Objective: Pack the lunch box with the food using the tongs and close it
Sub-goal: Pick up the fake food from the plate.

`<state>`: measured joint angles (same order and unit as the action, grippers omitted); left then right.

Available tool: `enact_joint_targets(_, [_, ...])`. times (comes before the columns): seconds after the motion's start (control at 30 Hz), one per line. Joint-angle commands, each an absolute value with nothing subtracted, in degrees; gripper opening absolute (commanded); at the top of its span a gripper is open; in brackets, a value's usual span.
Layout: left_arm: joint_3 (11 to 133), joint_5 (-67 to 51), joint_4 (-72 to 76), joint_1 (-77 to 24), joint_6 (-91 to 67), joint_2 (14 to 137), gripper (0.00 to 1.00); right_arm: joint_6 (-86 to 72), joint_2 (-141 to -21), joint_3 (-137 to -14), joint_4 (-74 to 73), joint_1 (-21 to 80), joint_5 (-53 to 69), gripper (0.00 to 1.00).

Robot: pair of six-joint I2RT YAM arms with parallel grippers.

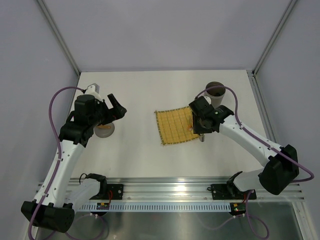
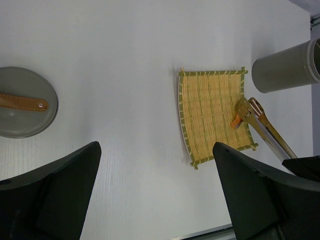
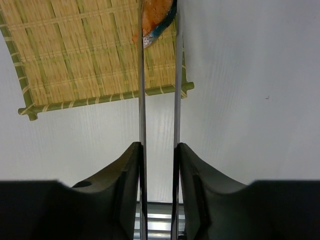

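Note:
My right gripper is shut on the slim silver tongs, one finger pressed against each arm. The tong tips are apart above an orange piece of food on the near right part of the yellow woven mat. From the left wrist, the tongs hover by that food at the mat's right side, with the grey lunch box standing open just beyond. In the top view the lunch box is behind my right gripper. My left gripper hangs open and holds nothing.
The shallow round grey lid with its brown strap lies on the table at the left, under my left arm in the top view. The metal rail runs along the table's near edge.

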<state>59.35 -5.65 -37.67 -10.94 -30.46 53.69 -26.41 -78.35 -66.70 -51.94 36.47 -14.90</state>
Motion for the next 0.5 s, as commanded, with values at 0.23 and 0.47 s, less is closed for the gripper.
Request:
enact_joint_targets(0.23, [59.1,-6.4,-35.4,-10.6,-30.2,53.2,0.99,-26.7,-76.7,-69.3,-51.6,36.8,-15.0,0.22])
enact_joint_targets(0.47, [59.2,-6.8,-35.0,-10.7,-30.3,53.4,0.99,-27.0,-74.0,-70.9,-53.2,36.9,-15.9,0.18])
